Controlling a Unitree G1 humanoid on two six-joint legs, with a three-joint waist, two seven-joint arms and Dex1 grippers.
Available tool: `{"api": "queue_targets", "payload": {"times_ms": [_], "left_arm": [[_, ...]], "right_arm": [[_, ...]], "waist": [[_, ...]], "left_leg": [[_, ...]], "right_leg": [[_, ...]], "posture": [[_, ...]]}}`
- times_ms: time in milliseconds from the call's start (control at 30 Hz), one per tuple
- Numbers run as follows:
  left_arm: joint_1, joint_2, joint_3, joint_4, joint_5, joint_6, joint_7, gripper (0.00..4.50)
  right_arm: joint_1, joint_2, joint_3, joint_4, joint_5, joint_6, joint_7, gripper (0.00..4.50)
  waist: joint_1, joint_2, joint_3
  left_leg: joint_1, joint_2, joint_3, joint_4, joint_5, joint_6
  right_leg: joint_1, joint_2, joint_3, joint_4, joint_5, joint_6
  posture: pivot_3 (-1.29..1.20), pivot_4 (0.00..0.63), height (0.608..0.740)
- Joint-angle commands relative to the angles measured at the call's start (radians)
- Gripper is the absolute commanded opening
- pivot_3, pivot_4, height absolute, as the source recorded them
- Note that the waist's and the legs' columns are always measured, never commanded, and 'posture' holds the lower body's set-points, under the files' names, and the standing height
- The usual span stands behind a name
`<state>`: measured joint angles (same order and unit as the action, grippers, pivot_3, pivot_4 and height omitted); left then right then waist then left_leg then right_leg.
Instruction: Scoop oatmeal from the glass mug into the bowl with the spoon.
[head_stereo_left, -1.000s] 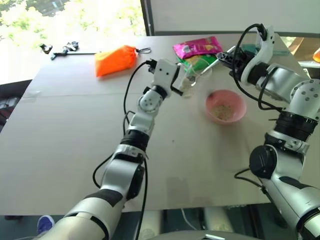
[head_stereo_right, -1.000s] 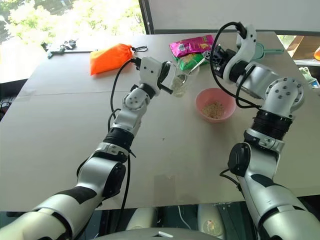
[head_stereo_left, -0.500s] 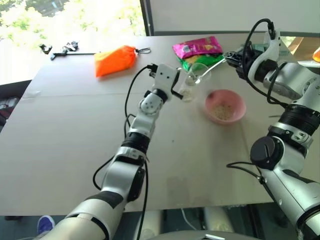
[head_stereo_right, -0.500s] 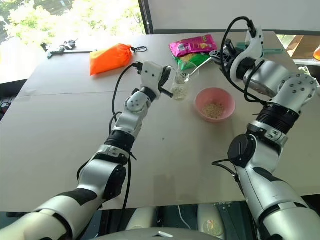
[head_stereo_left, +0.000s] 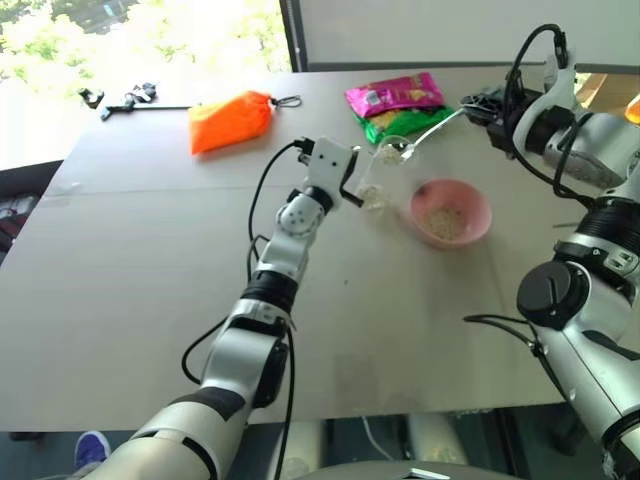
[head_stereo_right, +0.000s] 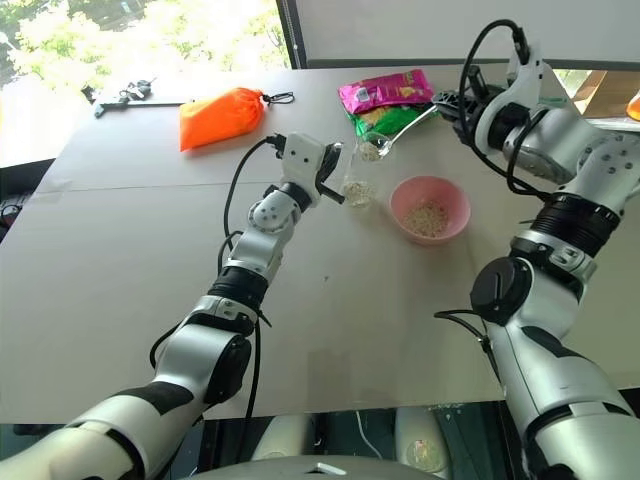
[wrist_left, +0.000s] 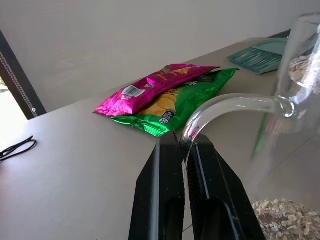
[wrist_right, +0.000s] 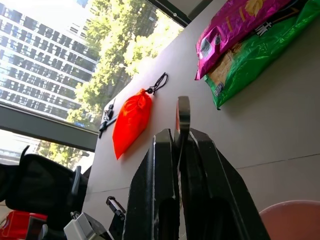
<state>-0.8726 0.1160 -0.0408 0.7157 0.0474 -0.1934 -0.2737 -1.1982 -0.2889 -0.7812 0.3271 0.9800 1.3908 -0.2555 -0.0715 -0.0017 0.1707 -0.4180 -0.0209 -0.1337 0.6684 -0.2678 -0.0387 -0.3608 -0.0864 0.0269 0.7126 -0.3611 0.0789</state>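
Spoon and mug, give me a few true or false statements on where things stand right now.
1. The right tool is shut on the spoon. True.
2. The spoon's bowl is down in the pink bowl. False: it is up by the mug's rim, carrying oatmeal.
3. The left tool pinches the mug by its handle. True.
4. The pink bowl has nothing in it. False: some oatmeal already lies inside.
5. The orange pouch lies on the snack bags. False: it lies apart from them.
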Motion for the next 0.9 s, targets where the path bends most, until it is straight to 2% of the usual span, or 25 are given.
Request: {"api": "queue_targets", "payload": {"times_ms": [33,533,900], "left_arm": [[0.009,0.009,0.000,-0.058,-0.003,-0.014,-0.002,0.11],[0.008,0.035,0.001,-0.052,0.005,-0.012,0.002,0.11],[-0.001,0.043,0.001,-0.031,0.013,-0.014,0.001,0.11]], "right_arm": [[-0.038,-0.028,-0.014,-0.016,0.035,-0.015,0.003,0.00],[-0.052,-0.079,-0.042,0.020,0.080,-0.024,-0.012,0.00],[-0.013,-0.176,-0.069,0.018,0.140,0.031,-0.010,0.00]], "waist": [[0.000,0.000,0.000],[0.000,0.000,0.000],[0.001,0.000,0.000]], "left_leg": [[0.000,0.000,0.000,0.000,0.000,0.000],[0.000,0.000,0.000,0.000,0.000,0.000],[0.000,0.000,0.001,0.000,0.000,0.001]], "right_leg": [[0.000,0.000,0.000,0.000,0.000,0.000],[0.000,0.000,0.000,0.000,0.000,0.000],[0.000,0.000,0.001,0.000,0.000,0.000]], "posture": [[0.00,0.150,0.740],[0.00,0.150,0.740],[0.00,0.150,0.740]]}}
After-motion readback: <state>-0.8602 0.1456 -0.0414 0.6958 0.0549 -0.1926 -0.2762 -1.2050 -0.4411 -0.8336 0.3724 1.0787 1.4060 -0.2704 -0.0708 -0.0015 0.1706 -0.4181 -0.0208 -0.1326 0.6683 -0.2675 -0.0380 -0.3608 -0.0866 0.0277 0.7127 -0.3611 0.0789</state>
